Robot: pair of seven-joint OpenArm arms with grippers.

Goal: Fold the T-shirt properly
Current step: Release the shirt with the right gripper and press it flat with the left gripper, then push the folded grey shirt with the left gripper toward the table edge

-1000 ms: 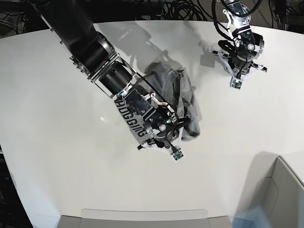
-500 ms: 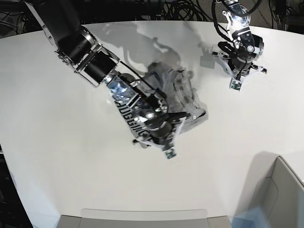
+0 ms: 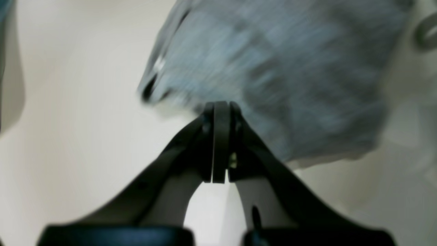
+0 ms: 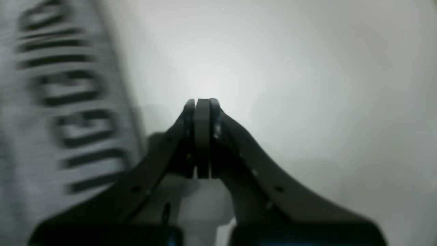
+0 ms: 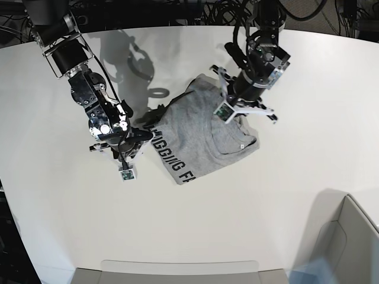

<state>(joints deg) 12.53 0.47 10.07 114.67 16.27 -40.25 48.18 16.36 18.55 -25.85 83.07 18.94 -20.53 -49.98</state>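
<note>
The T-shirt (image 5: 198, 133) lies in a rumpled grey heap near the middle of the table (image 5: 308, 77), a little toward its far edge. Its long axis runs on a slant, from a bunched upper end nearer the far edge down to a lower corner pointing at the near edge. A band of black block lettering (image 5: 172, 158) runs along its lower left border, and only part of the wording can be read before the fabric folds under. The sleeves and the true outline are lost in the creases; a curved seam that may be the collar (image 5: 234, 145) shows near the right side.

The left gripper (image 5: 228, 111) hangs over the shirt's upper right part with its jaws pressed together; the left wrist view shows blurred grey cloth just beyond the tips, and nothing pinched between them. The right gripper (image 5: 126, 167) sits over bare tabletop just beside the lettered border, jaws likewise fully closed and empty. Both wrist views are smeared, so the fabric's detail there is hard to make out.
</note>
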